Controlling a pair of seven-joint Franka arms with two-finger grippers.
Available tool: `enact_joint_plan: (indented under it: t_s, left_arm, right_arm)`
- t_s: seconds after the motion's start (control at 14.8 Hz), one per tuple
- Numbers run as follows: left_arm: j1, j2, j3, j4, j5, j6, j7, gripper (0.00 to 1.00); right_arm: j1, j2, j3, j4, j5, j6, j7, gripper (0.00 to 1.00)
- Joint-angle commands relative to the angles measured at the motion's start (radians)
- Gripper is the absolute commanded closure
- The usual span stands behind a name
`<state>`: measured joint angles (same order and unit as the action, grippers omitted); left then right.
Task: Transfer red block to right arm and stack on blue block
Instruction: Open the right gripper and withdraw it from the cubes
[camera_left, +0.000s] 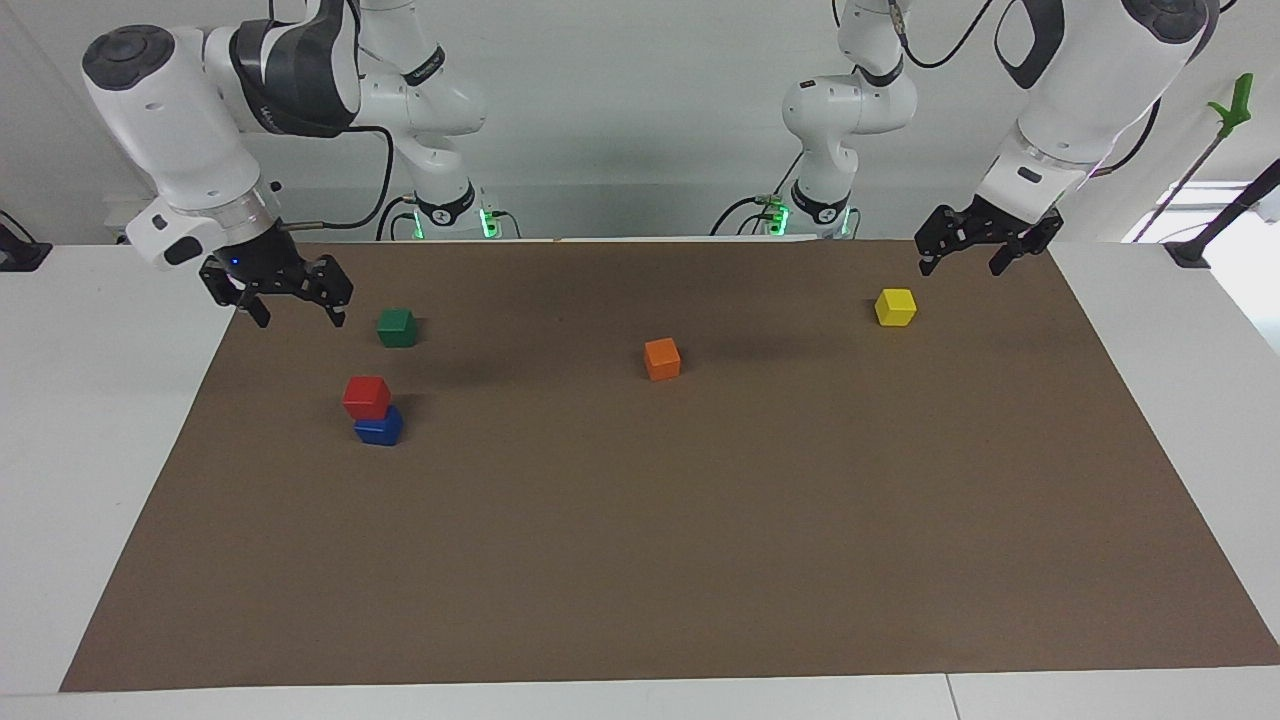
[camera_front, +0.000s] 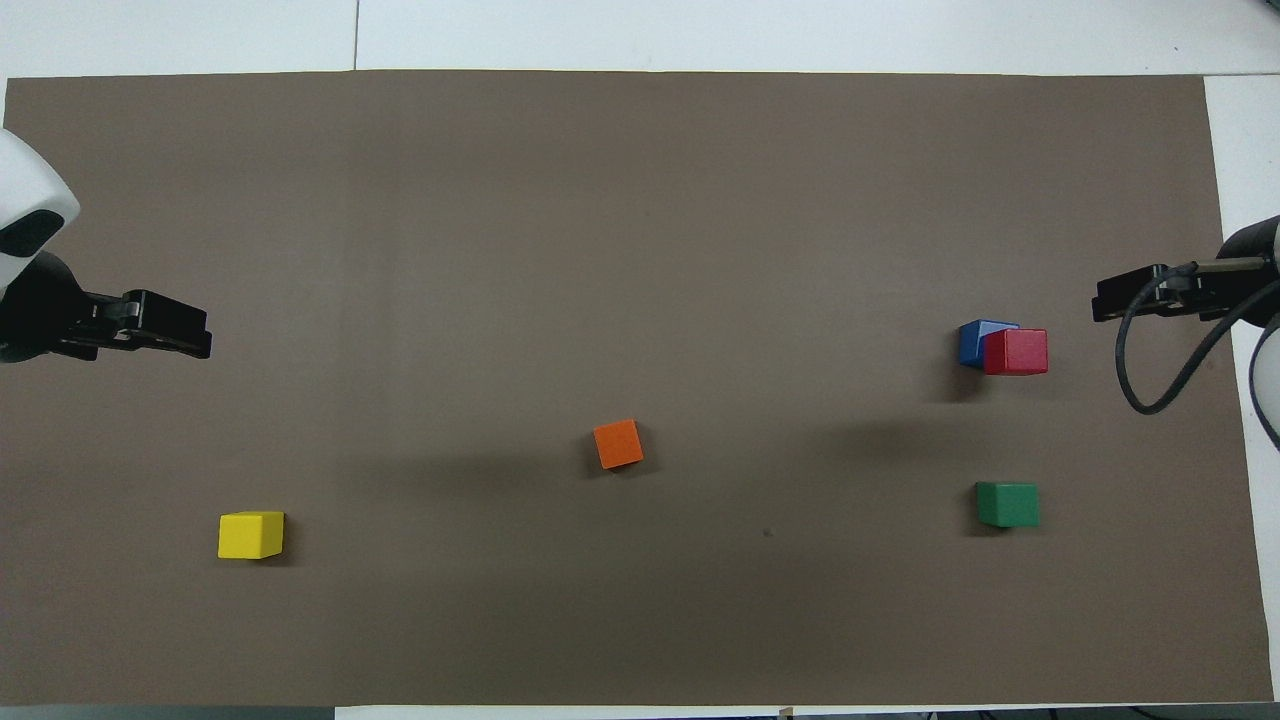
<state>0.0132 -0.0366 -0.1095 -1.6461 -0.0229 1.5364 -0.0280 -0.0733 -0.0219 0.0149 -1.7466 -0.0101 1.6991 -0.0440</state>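
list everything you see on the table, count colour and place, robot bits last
red block: 1, red, on top of the blue block, toward the right arm's end
blue block: 1, blue, on the mat under the red block
green block: 1, dark green, nearer to the robots than the stack
orange block: 1, orange, mid-table
yellow block: 1, yellow, toward the left arm's end
mat: 1, brown, covering the table
right gripper: 1, black, open, empty, raised over the mat's edge
left gripper: 1, black, open, empty, raised near the yellow block, waiting

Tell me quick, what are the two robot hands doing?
Left gripper: open, empty, up near the yellow block.
Right gripper: open, empty, raised near the red block.
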Motion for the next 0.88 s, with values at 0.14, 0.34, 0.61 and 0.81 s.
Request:
enact_joint_plan:
  t_s: [0.14,0.34,0.61,0.81]
  left_arm:
    - [-0.006,-0.023,0.005,-0.024,0.023,-0.005,-0.012,0.00]
    - [-0.006,-0.023,0.005,-0.023,0.023,-0.005,-0.012,0.00]
    - [-0.006,-0.023,0.005,-0.024,0.023,-0.005,-0.012,0.00]
    - [-0.006,-0.023,0.005,-0.024,0.023,-0.005,-0.012,0.00]
  right_arm:
    - [-0.034,0.011,0.013,0.150,0.010,-0.225,-0.106,0.00]
    - [-0.036,0.013,-0.001,0.186,0.010,-0.222,-0.106,0.00]
    - [0.030,0.004,-0.050,0.141,-0.022,-0.144,-0.091,0.00]
    - [0.030,0.003,-0.053,0.145,-0.036,-0.128,-0.094,0.00]
